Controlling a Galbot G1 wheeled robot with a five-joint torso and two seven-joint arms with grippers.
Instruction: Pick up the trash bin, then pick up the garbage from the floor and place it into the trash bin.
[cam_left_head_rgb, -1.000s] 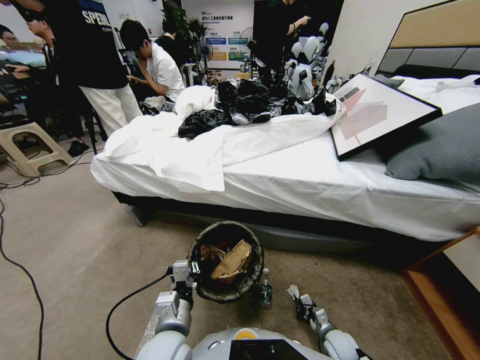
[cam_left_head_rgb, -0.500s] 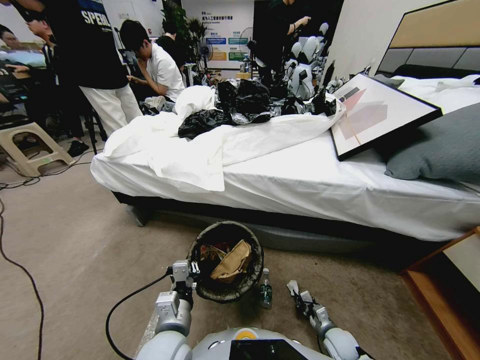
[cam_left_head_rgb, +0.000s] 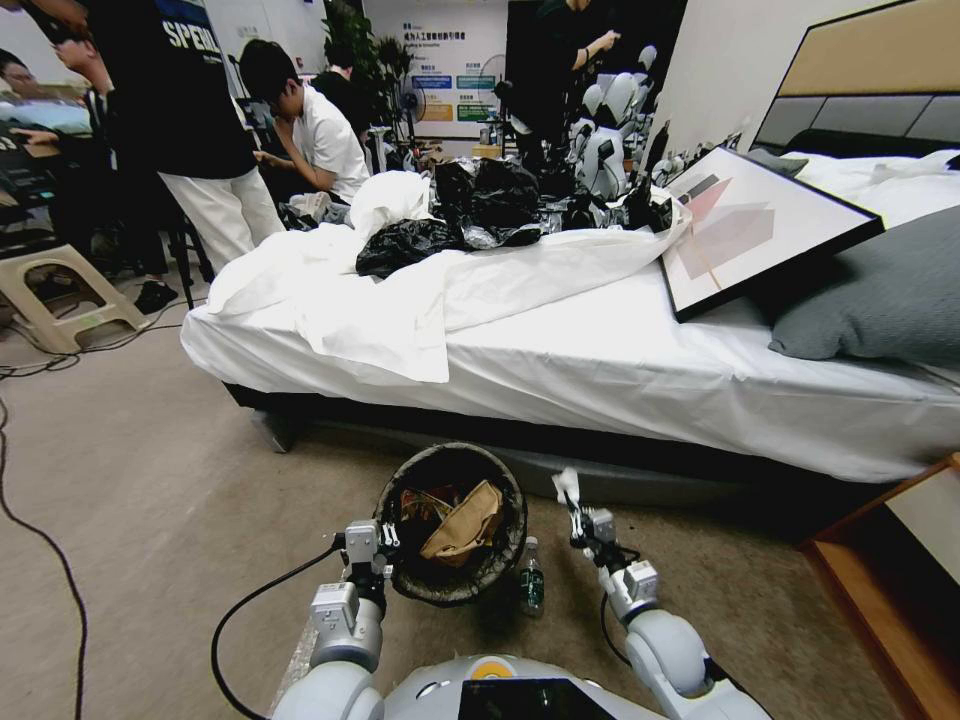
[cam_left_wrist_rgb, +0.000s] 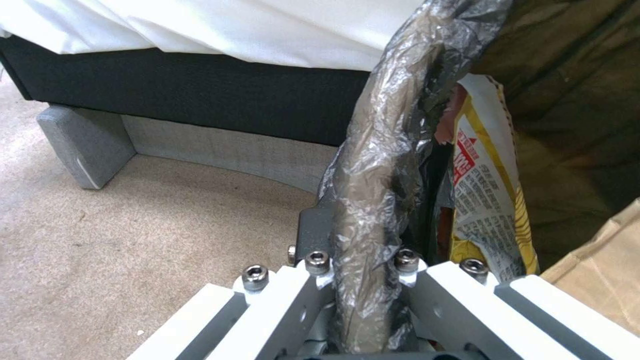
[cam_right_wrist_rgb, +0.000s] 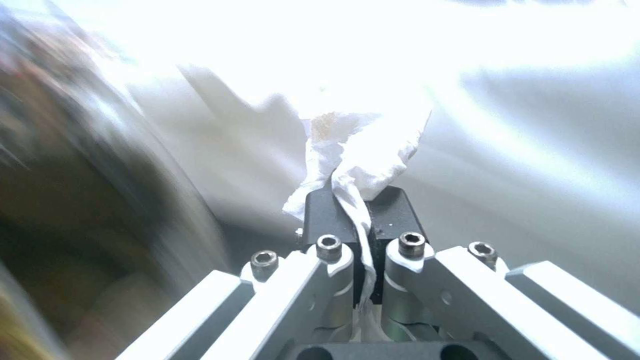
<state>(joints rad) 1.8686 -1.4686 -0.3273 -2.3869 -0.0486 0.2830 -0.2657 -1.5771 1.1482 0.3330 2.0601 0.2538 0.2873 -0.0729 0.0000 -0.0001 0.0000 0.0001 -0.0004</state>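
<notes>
Two risks: the white tissue (cam_left_head_rgb: 567, 484), pinched thinly in the right gripper (cam_left_head_rgb: 578, 517) beside the trash bin (cam_left_head_rgb: 452, 524), may slip out; the left gripper (cam_left_wrist_rgb: 360, 270) clamps the rim.

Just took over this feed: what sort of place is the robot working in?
Likely a mock bedroom in a robotics lab: a bed with a pillow, carpet floor, and other robots behind it.

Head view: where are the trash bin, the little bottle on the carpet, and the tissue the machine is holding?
trash bin (cam_left_head_rgb: 500, 560): head view, on its bag-covered rim, right side.
plastic bottle (cam_left_head_rgb: 532, 582): head view, on its green-labelled body.
white tissue (cam_left_head_rgb: 567, 485): head view, on the tuft above the right tool.
</notes>
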